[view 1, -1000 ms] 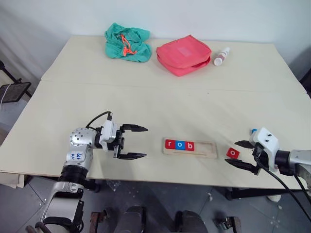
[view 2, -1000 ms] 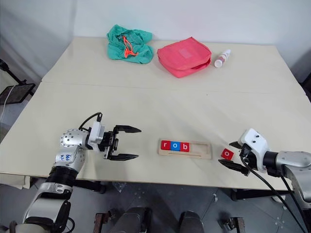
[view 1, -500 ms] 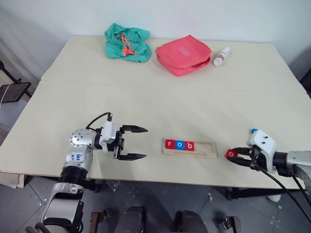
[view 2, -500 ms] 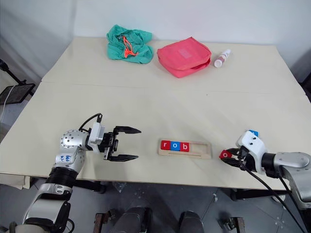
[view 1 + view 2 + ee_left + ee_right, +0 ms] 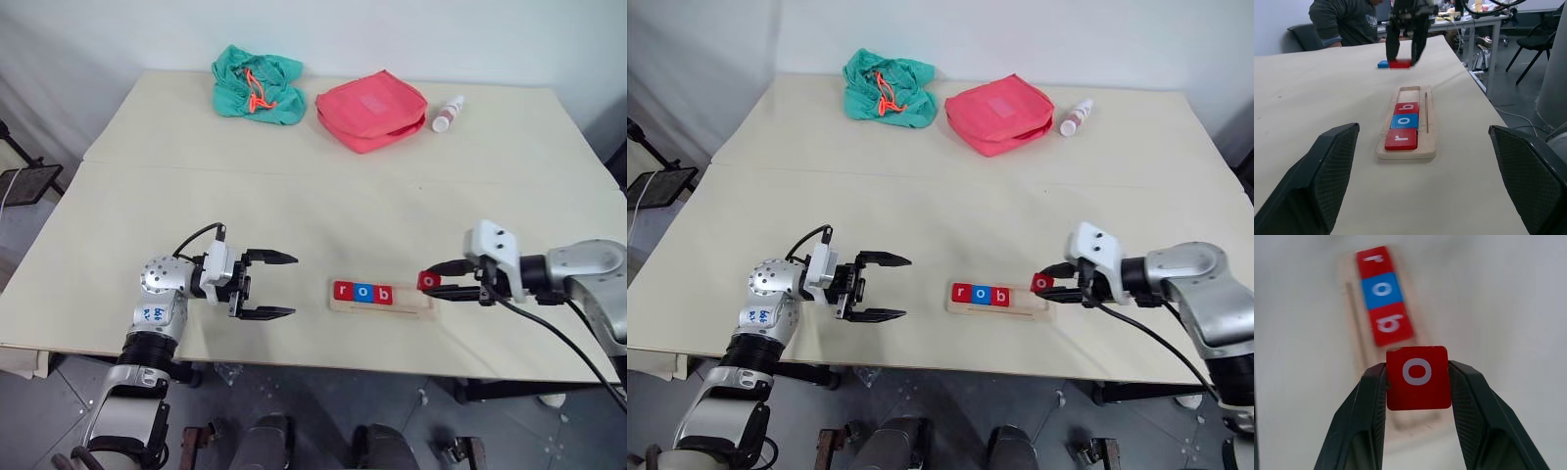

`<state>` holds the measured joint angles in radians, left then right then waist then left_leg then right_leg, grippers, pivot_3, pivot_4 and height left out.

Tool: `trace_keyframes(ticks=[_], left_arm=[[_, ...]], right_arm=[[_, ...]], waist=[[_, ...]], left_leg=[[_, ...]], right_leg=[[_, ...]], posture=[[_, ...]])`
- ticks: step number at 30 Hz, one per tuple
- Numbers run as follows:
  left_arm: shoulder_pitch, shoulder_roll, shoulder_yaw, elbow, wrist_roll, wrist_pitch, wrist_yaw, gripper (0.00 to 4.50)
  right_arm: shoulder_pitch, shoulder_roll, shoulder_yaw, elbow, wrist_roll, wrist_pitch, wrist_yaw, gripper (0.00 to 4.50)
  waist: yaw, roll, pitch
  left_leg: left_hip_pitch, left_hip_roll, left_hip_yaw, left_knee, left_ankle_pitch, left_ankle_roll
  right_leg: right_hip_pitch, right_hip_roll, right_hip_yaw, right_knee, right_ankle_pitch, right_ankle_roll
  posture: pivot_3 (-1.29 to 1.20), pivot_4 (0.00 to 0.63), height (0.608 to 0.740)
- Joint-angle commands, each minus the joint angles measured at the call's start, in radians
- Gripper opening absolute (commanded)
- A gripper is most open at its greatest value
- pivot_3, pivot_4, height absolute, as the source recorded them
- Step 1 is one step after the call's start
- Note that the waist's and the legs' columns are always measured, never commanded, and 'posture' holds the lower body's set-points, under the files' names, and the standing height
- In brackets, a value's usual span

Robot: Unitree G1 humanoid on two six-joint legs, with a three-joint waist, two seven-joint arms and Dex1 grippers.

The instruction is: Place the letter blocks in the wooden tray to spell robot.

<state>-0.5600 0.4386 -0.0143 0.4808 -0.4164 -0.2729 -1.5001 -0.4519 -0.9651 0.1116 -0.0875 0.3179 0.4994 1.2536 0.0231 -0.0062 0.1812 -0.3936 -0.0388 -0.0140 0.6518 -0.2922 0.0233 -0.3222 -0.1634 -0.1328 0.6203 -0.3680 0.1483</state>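
Right wrist view, red o block [image 5: 1418,377] over tray's [image 5: 1354,342] free end

**Right fingers clamped, left fingers spread**

Our right gripper [image 5: 431,281] reaches in from the right, forearm stretched low and pointing left, its two black fingers [image 5: 1367,413] pressed on opposite edges of a red "o" block [image 5: 1418,377]. Our left gripper [image 5: 277,285] points right, level, wrist bent inward, its fingers spread wide with nothing between them.
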Motion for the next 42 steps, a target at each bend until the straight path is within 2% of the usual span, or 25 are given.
trace_keyframes(ticks=[1,5,18,26,27,34,38,42], left_arm=[[0.010,0.003,0.011,-0.039,-0.024,-0.002,-0.022,4.50],[0.018,0.007,0.016,-0.051,-0.026,0.000,-0.016,4.50],[0.034,0.002,0.019,-0.077,-0.023,0.004,0.008,4.50],[0.029,-0.002,0.017,-0.073,-0.021,0.002,0.014,4.50],[0.029,-0.003,0.016,-0.072,-0.021,0.001,0.015,4.50],[0.024,-0.010,0.015,-0.070,-0.018,-0.001,0.022,4.50],[0.023,-0.012,0.015,-0.064,-0.017,-0.002,0.022,4.50],[0.017,-0.018,0.013,-0.053,-0.016,-0.004,0.023,4.50]], right_arm=[[-0.041,0.006,0.030,0.016,-0.026,-0.025,0.031,1.46],[-0.103,0.030,0.104,0.083,-0.086,-0.073,0.066,1.46],[-0.163,0.093,0.148,0.203,-0.155,-0.141,0.094,1.46],[-0.160,0.110,0.113,0.171,-0.124,-0.126,0.100,4.24],[-0.154,0.107,0.108,0.166,-0.120,-0.126,0.100,4.45],[-0.108,0.081,0.035,0.095,-0.076,-0.070,0.069,4.45],[-0.042,0.031,-0.006,0.075,-0.079,-0.042,0.053,3.59],[-0.015,0.017,-0.023,0.076,-0.083,-0.039,0.038,2.16]], waist=[[0.000,0.000,0.000],[-0.002,0.000,0.000],[-0.002,0.000,0.000],[-0.001,0.000,0.000],[-0.001,0.000,0.000],[-0.001,0.000,0.000],[0.002,0.000,0.000],[0.000,0.000,0.000]], left_leg=[[0.000,0.000,0.000,0.000,0.000,0.000],[0.000,0.000,0.000,0.000,0.000,0.000],[0.000,0.000,0.000,0.000,0.000,0.000],[0.000,0.000,0.000,0.000,0.000,0.000],[0.000,0.000,0.000,0.000,0.000,0.000],[0.000,0.000,0.000,0.000,0.000,0.000],[0.000,0.000,-0.001,0.000,0.000,0.000],[0.000,0.000,0.000,0.000,0.000,0.000]], right_leg=[[0.000,0.000,0.000,0.000,0.000,0.000],[0.000,0.000,0.000,0.000,0.000,0.000],[-0.001,0.000,0.000,0.000,0.000,0.000],[-0.001,0.000,0.000,0.001,0.000,0.000],[0.000,0.000,0.000,0.001,0.000,0.000],[-0.001,0.000,0.000,0.001,0.000,0.000],[0.000,0.000,-0.001,0.000,0.000,0.000],[-0.001,0.000,0.000,0.000,0.000,0.000]], posture=[[0.00,0.150,0.740],[0.00,0.150,0.740],[0.00,0.150,0.740],[0.00,0.150,0.740],[0.00,0.150,0.740],[0.00,0.150,0.740],[0.00,0.150,0.740],[0.00,0.150,0.740]])
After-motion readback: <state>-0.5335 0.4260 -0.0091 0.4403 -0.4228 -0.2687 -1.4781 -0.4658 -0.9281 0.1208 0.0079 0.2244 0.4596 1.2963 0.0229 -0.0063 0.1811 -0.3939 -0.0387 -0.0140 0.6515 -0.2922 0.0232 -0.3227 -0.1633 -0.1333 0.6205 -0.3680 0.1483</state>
